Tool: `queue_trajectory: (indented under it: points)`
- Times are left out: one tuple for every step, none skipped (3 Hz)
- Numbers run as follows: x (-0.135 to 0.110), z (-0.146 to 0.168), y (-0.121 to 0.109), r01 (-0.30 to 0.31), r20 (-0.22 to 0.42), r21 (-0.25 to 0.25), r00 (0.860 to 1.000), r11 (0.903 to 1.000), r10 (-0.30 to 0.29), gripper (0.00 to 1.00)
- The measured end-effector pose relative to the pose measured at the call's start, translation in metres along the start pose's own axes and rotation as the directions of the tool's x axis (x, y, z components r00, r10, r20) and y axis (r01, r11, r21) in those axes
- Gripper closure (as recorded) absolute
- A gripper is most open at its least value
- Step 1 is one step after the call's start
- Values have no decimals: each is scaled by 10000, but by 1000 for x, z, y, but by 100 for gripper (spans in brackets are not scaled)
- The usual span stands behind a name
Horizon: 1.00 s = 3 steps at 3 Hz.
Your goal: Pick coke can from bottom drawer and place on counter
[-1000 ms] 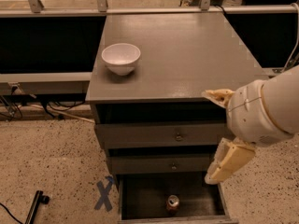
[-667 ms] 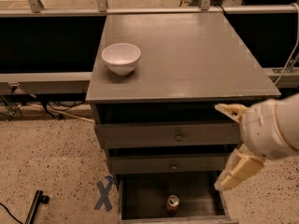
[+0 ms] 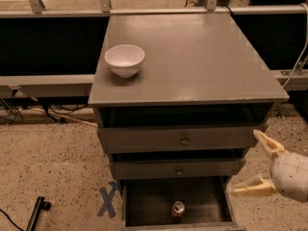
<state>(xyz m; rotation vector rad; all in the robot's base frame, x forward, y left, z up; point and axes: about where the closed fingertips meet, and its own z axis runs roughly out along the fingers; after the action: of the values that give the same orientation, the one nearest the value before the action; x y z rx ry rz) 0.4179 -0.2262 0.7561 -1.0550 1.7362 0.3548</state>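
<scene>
The coke can [image 3: 178,209], red-orange with a silver top, stands upright near the front middle of the open bottom drawer [image 3: 144,203], a deep dark-grey box. The counter [image 3: 202,57] is the flat grey top of the cabinet above it. My gripper [image 3: 254,165] is at the lower right, beside the cabinet's right front corner and to the right of the drawer. Its two cream fingers are spread wide apart and hold nothing. It is well to the right of the can and higher than it.
A white bowl [image 3: 124,59] sits on the left front part of the counter. Two closed drawers with small round knobs [image 3: 184,140] are above the bottom drawer. A blue tape X [image 3: 108,201] marks the floor left of the drawer. Metal rails run behind the cabinet.
My arm and gripper have drawn back to the right and downward, away from the cabinet front. The can, drawer and bowl have not moved.
</scene>
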Motion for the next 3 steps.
queue_trajectory:
  points:
    - [23,-9,6,-262,64,78,9996,9996,262,0]
    - [28,-1,5,-475,138,-149,9988,9988,477,0]
    - [67,31,19,-1262,845,-67,9884,9920,1263,0]
